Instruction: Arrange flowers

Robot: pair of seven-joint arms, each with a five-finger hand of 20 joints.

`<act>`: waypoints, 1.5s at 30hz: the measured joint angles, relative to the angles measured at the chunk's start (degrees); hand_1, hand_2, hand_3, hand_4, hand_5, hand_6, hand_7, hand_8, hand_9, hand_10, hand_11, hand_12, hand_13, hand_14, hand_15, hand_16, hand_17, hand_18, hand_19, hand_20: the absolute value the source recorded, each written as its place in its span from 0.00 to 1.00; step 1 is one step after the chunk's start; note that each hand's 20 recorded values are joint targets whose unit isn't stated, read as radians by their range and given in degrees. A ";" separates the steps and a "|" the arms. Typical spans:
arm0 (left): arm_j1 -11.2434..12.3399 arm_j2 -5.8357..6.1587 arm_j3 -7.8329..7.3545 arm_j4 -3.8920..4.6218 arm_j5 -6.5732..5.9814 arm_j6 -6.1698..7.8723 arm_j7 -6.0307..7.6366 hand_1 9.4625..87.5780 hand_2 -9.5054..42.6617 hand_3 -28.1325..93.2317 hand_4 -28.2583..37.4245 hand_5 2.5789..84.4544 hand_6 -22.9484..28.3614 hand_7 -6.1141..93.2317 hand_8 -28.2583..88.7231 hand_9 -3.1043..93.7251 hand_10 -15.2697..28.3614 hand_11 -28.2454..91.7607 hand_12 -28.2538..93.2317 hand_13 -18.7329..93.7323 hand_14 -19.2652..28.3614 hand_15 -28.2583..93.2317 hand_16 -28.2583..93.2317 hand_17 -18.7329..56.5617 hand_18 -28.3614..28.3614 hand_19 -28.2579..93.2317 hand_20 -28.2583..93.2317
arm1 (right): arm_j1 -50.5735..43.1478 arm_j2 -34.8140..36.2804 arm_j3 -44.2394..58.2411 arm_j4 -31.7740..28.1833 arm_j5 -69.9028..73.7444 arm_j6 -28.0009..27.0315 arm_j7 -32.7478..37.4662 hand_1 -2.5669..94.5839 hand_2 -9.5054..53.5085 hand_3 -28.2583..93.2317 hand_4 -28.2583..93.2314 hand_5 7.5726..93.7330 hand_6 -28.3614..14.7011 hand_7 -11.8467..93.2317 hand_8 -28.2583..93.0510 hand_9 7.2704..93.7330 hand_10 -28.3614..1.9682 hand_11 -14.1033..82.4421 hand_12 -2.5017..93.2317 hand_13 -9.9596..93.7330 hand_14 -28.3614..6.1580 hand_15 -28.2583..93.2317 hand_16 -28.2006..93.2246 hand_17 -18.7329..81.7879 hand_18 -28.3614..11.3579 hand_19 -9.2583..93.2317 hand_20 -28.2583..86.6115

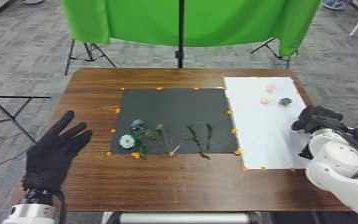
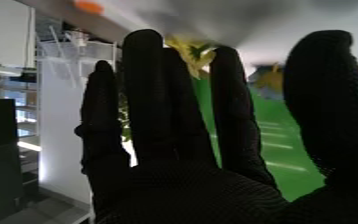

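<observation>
My left hand (image 1: 51, 155) is open over the left edge of the table. My right hand (image 1: 316, 120) is at the right edge of the white sheet (image 1: 260, 132). In the right wrist view my right hand (image 2: 189, 192) has straight fingers and holds nothing; beyond them are a yellow flower (image 2: 193, 54) and another yellowish bloom (image 2: 270, 79). A pale blue flower (image 1: 127, 141), a grey-blue one (image 1: 137, 124) and several green stems (image 1: 193, 137) lie on the black mat (image 1: 171, 105). Pink (image 1: 270, 88), cream (image 1: 266, 101) and dark green (image 1: 286, 101) flower heads are on the white sheet's far part.
The brown table (image 1: 140, 185) borders both sheets, with small orange markers (image 1: 159, 88) along their edges. Behind the table hangs a green cloth (image 1: 140, 22) on a stand, and a thin tripod (image 1: 11, 115) stands at the left.
</observation>
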 measured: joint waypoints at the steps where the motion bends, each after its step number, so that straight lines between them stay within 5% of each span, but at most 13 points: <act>1: 0.00 0.00 0.03 0.00 -0.01 0.00 0.02 0.18 0.29 0.89 0.04 0.40 0.58 0.18 0.15 0.39 0.80 0.41 0.32 0.37 0.99 0.62 0.16 0.11 0.97 0.68 0.29 | 0.65 -0.05 -0.35 0.23 0.17 0.01 0.22 0.44 0.00 0.89 0.00 0.59 0.75 0.28 0.11 0.62 0.49 0.36 0.17 0.65 0.51 0.73 0.32 0.39 0.08 0.80 0.58; 6: -0.13 0.03 0.27 0.12 -0.05 0.00 0.08 0.18 0.29 0.89 0.03 0.40 0.58 0.18 0.15 0.38 0.80 0.41 0.32 0.37 0.99 0.62 0.16 0.11 0.97 0.68 0.29 | 4.15 -0.51 -3.61 2.07 0.71 1.42 1.35 0.58 0.00 0.80 0.00 0.74 0.72 0.30 0.19 0.80 0.66 0.30 0.26 0.76 0.73 0.65 0.45 0.45 0.17 0.82 0.60; 12: -0.53 -0.02 0.49 0.22 0.00 -0.01 0.04 0.18 0.29 0.89 0.04 0.40 0.58 0.18 0.15 0.38 0.80 0.41 0.32 0.37 0.99 0.62 0.16 0.11 0.97 0.68 0.29 | 6.40 -1.51 -6.58 4.36 0.67 5.79 2.57 0.66 0.00 0.75 0.00 0.86 0.73 0.31 0.23 0.95 0.71 0.22 0.35 0.86 0.85 0.60 0.50 0.51 0.30 0.85 0.60; 23: -0.62 -0.50 0.49 0.36 0.27 -0.08 -0.01 0.18 0.29 0.89 0.04 0.40 0.58 0.18 0.15 0.38 0.80 0.41 0.32 0.37 0.99 0.63 0.16 0.11 0.97 0.68 0.29 | 6.45 -1.73 -8.94 5.18 -4.14 12.25 2.48 0.67 0.00 0.79 0.00 0.92 0.71 0.30 0.24 1.00 0.76 0.25 0.36 0.91 0.86 0.60 0.52 0.55 0.31 0.87 0.60; 33: -0.37 -1.65 -0.97 0.22 0.96 -0.23 -0.94 0.18 0.29 0.89 0.04 0.40 0.58 0.18 0.15 0.39 0.80 0.41 0.32 0.37 0.99 0.63 0.16 0.11 0.97 0.68 0.29 | 11.60 -1.11 -15.50 -3.29 -9.87 15.65 -4.33 0.65 0.00 0.82 0.00 0.93 0.69 0.29 0.25 1.00 0.76 0.26 0.36 0.91 0.85 0.60 0.53 0.55 0.29 0.87 0.61; 45: 0.29 -1.59 -1.98 -0.30 0.99 -0.29 -1.29 0.18 0.29 0.89 0.03 0.40 0.58 0.18 0.15 0.39 0.80 0.41 0.32 0.37 0.99 0.63 0.16 0.11 0.97 0.68 0.29 | 28.69 -16.72 -30.53 -4.09 -5.43 13.07 -17.76 0.64 0.00 0.82 0.00 0.91 0.70 0.30 0.26 1.00 0.75 0.25 0.38 0.89 0.83 0.62 0.52 0.54 0.30 0.87 0.62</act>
